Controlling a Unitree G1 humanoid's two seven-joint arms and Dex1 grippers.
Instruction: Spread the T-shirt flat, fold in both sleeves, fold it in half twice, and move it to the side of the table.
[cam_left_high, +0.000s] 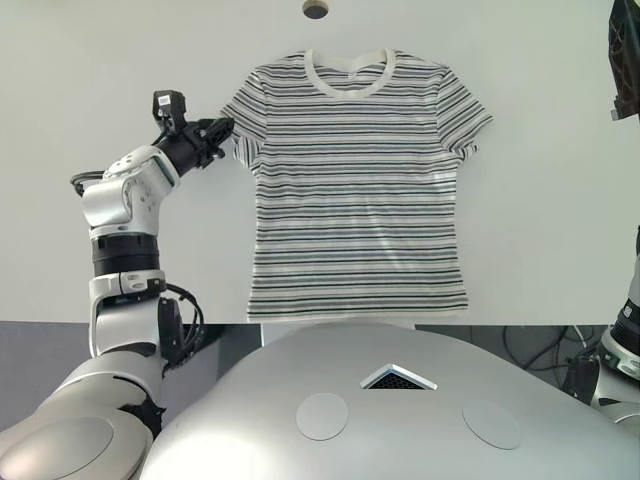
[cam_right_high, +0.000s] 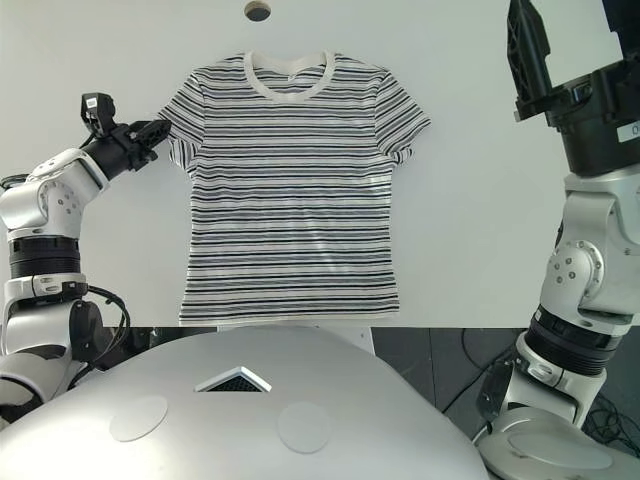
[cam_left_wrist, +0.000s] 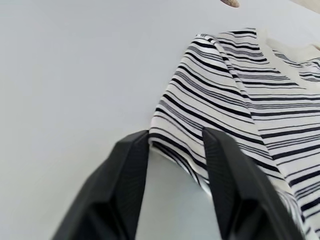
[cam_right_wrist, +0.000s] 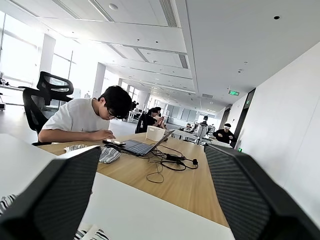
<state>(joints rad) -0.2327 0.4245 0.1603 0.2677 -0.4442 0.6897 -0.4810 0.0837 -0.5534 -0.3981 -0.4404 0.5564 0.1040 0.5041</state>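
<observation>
One striped T-shirt (cam_left_high: 355, 190) lies spread flat in the middle of the white table (cam_left_high: 550, 220), with its collar toward the far edge and both sleeves out. Two grippers show. The left gripper (cam_left_high: 222, 130) sits at the shirt's left sleeve, fingers (cam_left_wrist: 125, 170) spread either side of the hem. The right gripper (cam_right_high: 570, 45) hangs raised near the table's right edge, fingers wide apart. One round hole (cam_left_high: 315, 8) marks the far edge.

This is an open-plan office. A long wooden desk (cam_right_wrist: 170, 185) carries an open laptop (cam_right_wrist: 142, 146) and loose cables (cam_right_wrist: 172, 162), with a black mesh office chair (cam_right_wrist: 42, 97) behind it. Tall windows (cam_right_wrist: 15, 55) run beyond the desk, slotted air vents (cam_right_wrist: 167, 12) line the ceiling above it, and a green exit sign (cam_right_wrist: 233, 92) hangs past its far end.
</observation>
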